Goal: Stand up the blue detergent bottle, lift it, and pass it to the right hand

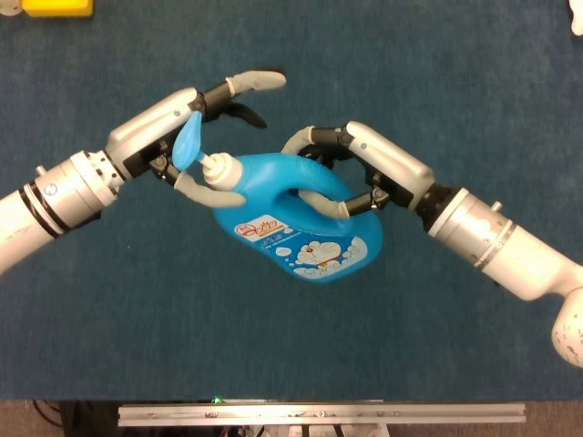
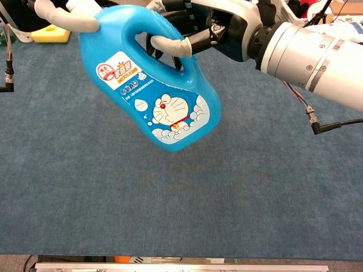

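Blue detergent bottle (image 2: 148, 79) aloft, upper centre of frame, tilted, base toward lower right, label facing camera. Right hand (image 2: 187, 28) grips handle from upper right. Left hand (image 2: 62, 16) touches neck, upper left.
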